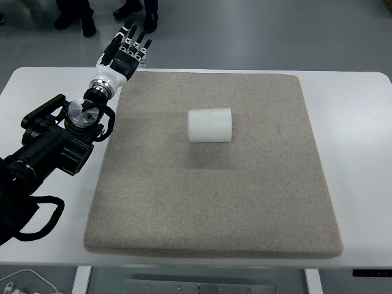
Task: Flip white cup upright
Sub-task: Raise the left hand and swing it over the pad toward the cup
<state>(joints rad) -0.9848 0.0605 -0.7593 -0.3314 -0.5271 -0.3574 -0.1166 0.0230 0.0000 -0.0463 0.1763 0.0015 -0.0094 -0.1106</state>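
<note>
- A white worktop [43, 79] with rounded corners is seen from above, and most of it is covered by a grey-beige felt mat [214, 202].
- A white ribbed cup [209, 125] is laid on its side on the mat, slightly toward the far edge from the mat's middle, its axis running left to right.
- The left robot hand [127, 50] is held at the far left corner of the mat, well apart from the cup; its dark fingers [125, 32] are spread, reach past the far edge of the worktop and grip nothing.
- The black left arm [52, 144] is brought in from the left edge of the picture, above the worktop's left side.
- A grey floor [263, 33] is seen beyond the far edge, where dark shoes [128, 9] of people standing there are visible.
- White cables [24, 283] are seen below the near left corner.
</note>
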